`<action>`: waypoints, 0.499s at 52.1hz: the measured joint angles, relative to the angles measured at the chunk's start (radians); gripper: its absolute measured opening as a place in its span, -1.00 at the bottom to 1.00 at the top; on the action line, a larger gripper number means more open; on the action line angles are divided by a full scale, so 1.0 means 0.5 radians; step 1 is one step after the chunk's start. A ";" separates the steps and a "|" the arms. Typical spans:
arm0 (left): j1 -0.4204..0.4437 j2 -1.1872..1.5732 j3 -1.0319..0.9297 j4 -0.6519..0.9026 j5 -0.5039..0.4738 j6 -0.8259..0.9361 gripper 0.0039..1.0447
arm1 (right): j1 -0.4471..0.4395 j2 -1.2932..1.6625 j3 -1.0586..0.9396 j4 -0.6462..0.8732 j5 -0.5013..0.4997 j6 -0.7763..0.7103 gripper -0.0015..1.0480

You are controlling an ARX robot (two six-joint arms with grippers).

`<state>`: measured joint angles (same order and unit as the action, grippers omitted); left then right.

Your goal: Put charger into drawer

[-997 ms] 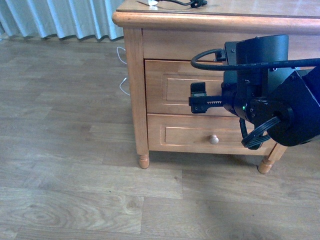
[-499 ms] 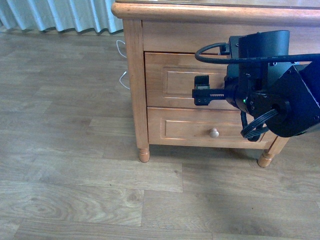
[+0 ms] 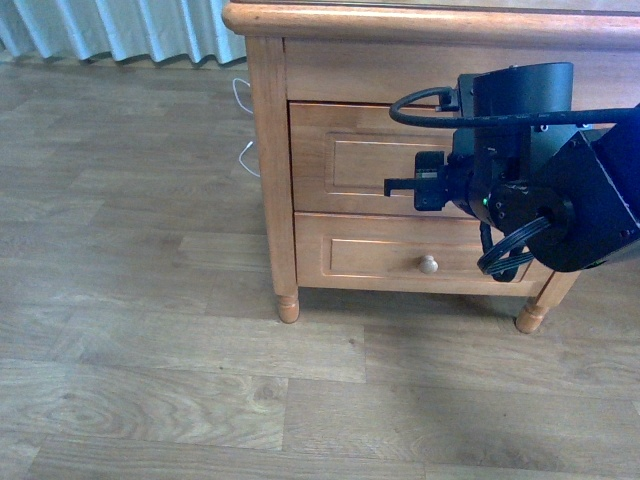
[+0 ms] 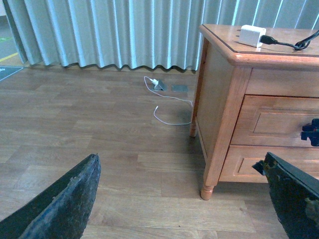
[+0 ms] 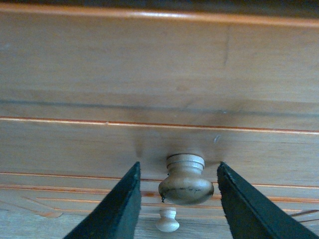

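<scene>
Right arm at the upper drawer front

The black right arm [image 3: 545, 195] reaches in from the right, with the right gripper [image 3: 402, 186] held in front of the recessed panel of the closed drawer [image 3: 345, 160]. The shorter lower drawer [image 3: 365, 257] is shut, its pale knob [image 3: 428, 264] showing. A white cable [image 3: 243, 160] lies on the wooden floor [image 3: 150, 350] beside the cabinet [image 3: 268, 150], below the curtain [image 3: 120, 25]

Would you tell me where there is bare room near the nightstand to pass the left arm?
Free: the floor left of the nightstand, up to the curtain, bare except a white cable near its side. Crowded: the upper drawer front, where fingers of the right gripper flank the knob; the charger occupies the top's corner.
</scene>
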<state>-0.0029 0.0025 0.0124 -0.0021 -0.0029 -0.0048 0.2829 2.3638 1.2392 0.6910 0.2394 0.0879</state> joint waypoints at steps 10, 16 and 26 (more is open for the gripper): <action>0.000 0.000 0.000 0.000 0.001 0.000 0.89 | 0.000 0.002 0.002 -0.014 0.008 -0.011 -0.55; 0.000 -0.001 0.000 0.000 0.000 0.001 0.89 | 0.000 0.002 0.004 -0.037 0.003 -0.006 -0.55; 0.000 0.000 0.000 0.000 0.001 0.000 0.89 | -0.003 -0.051 -0.012 -0.163 -0.034 0.064 -0.55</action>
<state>-0.0029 0.0025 0.0124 -0.0021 -0.0025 -0.0048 0.2813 2.3383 1.2331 0.6094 0.2226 0.1200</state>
